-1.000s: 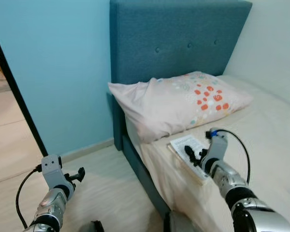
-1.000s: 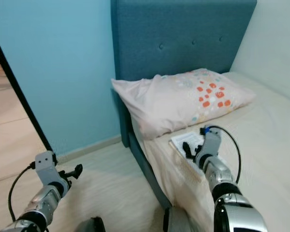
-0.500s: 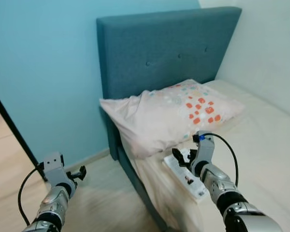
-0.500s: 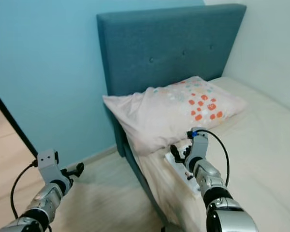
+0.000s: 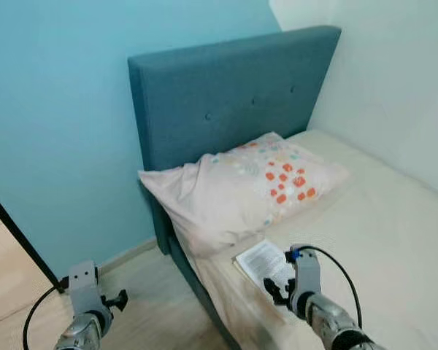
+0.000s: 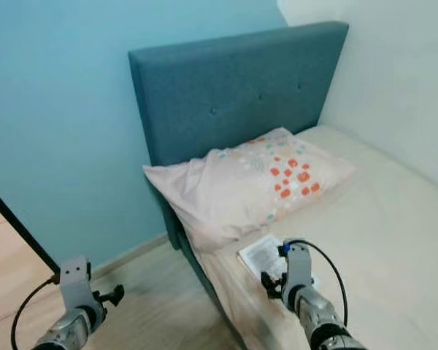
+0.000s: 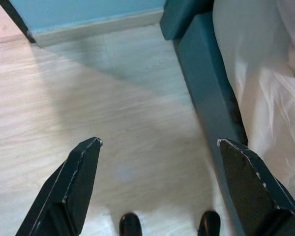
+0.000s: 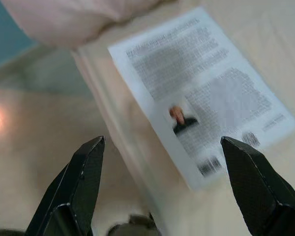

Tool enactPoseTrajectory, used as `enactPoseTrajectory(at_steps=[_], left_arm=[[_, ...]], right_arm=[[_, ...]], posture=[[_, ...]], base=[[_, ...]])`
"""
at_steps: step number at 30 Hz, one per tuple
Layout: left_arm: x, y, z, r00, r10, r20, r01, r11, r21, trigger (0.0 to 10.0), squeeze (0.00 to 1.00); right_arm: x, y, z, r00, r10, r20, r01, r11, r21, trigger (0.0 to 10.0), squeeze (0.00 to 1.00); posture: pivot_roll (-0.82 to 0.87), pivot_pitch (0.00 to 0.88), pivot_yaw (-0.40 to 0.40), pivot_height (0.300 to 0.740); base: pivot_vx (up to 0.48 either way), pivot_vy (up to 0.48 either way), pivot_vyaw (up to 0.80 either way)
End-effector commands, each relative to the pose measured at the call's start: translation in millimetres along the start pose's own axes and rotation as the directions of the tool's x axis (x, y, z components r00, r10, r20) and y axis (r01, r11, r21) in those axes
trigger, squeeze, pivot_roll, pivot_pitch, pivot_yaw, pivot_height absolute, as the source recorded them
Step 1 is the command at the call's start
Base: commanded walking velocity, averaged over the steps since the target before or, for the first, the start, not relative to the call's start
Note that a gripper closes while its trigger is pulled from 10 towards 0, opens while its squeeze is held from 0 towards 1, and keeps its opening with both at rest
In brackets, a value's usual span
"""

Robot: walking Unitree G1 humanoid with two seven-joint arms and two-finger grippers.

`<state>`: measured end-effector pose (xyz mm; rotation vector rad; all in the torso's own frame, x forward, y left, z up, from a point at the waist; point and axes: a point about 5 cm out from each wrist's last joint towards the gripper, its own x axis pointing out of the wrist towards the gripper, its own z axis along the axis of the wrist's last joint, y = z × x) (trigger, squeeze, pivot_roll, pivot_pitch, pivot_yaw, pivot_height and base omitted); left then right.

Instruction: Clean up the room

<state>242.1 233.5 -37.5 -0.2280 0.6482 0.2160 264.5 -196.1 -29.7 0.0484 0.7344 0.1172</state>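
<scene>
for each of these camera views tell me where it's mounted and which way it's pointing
Left and right eye views: on the head, looking forward and down at the pillow and book; both arms show.
Left wrist view: on the left wrist, facing the wooden floor beside the bed frame, past the open left gripper.
Right wrist view: on the right wrist, facing the book past the open right gripper.
Head and right wrist views share the book.

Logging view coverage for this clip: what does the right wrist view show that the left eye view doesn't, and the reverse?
The right wrist view alone gives the book's back cover in detail: blocks of text, a small photo, barcodes, between the open right gripper's fingers. The left eye view alone gives the headboard, the pillow's dot pattern and the left gripper over the floor. Both show the book at the mattress edge beside the pillow.
</scene>
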Motion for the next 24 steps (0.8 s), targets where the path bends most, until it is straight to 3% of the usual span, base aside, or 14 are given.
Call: enactPoseTrajectory(at_steps=[1, 5, 9, 18, 20, 23, 24], left_arm=[[-3.3, 1.3, -13.5, 0.999, 0.006, -0.045, -0.005, 1.000, 0.012, 10.0, 0.00], [-5.3, 5.0, -18.4, 0.998, 0.022, -0.060, -0.019, 0.999, 0.051, 10.0, 0.00], [-6.9, 8.2, -24.4, 0.994, 0.055, -0.093, -0.053, 0.998, 0.024, 10.0, 0.00], [-15.6, 13.2, -48.5, 0.982, 0.077, -0.172, -0.069, 0.996, 0.053, 10.0, 0.00], [-21.5, 18.6, -61.6, 0.971, 0.100, -0.219, -0.087, 0.994, 0.066, 10.0, 0.00], [-24.3, 21.0, -67.3, 0.965, 0.110, -0.239, -0.095, 0.993, 0.074, 10.0, 0.00], [-27.3, 22.4, -73.7, 0.958, 0.117, -0.261, -0.097, 0.991, 0.089, 10.0, 0.00]], right_arm=[[-2.5, -1.8, -15.7, 0.998, -0.022, -0.065, 0.021, 1.000, -0.006, 10.0, 0.00], [-6.4, -3.0, -35.0, 0.990, -0.059, -0.130, 0.058, 0.998, -0.010, 10.0, 0.00], [-10.6, -6.9, -47.5, 0.984, -0.088, -0.157, 0.094, 0.995, 0.033, 10.0, 0.00], [-20.6, -11.8, -74.3, 0.966, -0.119, -0.228, 0.134, 0.990, 0.052, 10.0, 0.00], [-26.6, -10.1, -91.6, 0.952, -0.119, -0.283, 0.135, 0.990, 0.038, 10.0, 0.00], [-30.2, -10.1, -100.2, 0.942, -0.127, -0.311, 0.141, 0.990, 0.023, 10.0, 0.00], [-35.1, -11.4, -110.6, 0.926, -0.147, -0.347, 0.152, 0.988, -0.014, 10.0, 0.00]], posture=[[-0.02, 0.000, -0.068, 0.708], [-0.02, 0.000, -0.060, 0.708], [-0.03, 0.000, -0.060, 0.708], [-0.02, 0.000, -0.053, 0.728], [-0.03, 0.000, -0.060, 0.738], [-0.03, 0.000, -0.062, 0.740], [-0.03, 0.000, -0.064, 0.740]], base=[[-0.379, 0.000, 0.00], [-0.095, 0.000, 0.00], [0.000, 0.000, 0.00], [0.000, 0.000, 0.00], [0.000, 0.000, 0.00], [0.000, 0.000, 0.00], [0.000, 0.000, 0.00]])
